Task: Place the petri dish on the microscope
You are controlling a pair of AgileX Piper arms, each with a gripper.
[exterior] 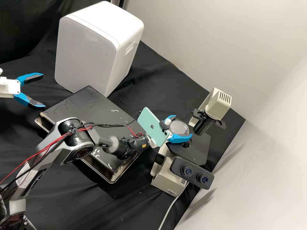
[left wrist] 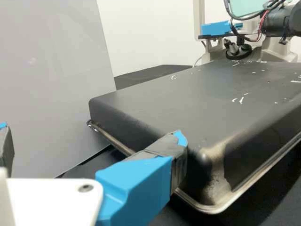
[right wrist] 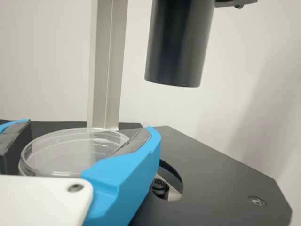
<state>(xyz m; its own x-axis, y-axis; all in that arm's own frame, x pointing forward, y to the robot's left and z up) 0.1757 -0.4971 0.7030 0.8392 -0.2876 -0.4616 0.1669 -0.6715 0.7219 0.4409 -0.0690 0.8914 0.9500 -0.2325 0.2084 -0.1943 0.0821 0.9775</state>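
Black cloth covers the bench, with a white wall close along its right edge.

Item 1. Right pincer [exterior: 177, 127], [right wrist: 84, 136]: blue fingers spread wide around the petri dish [exterior: 180, 127], [right wrist: 70, 150], one either side of its clear wall. The side grip keeps the dish level and its base free to be set down.

Item 2. Petri dish: clear, round and upright, held over the microscope stage [exterior: 195, 150], [right wrist: 221, 183] beside the stage opening and to the left of the dark condenser tube [exterior: 201, 126], [right wrist: 178, 42]. Whether the base touches the stage cannot be told. Judged to be the placing step, near its end, with release outstanding.

Item 3. Microscope [exterior: 179, 166]: stands at the bench's right edge, eyepieces toward the near edge. Room for moving is tight here, with the condenser to one side of the dish, the upright pillar [right wrist: 106, 61] behind it and the wall just beyond. The freest way out is probably back toward the bench's middle.

Item 4. Black tray [exterior: 89, 105], [left wrist: 211, 108]: lies upside down at mid-bench, just beside the microscope.

Item 5. Left pincer [exterior: 41, 90], [left wrist: 89, 141]: fingers spread wide and holding nothing, near the tray's corner toward the bench's left edge, well apart from the dish and out of the working arm's way.

Item 6. White box [exterior: 96, 44]: stands toward the far edge, just behind the tray.
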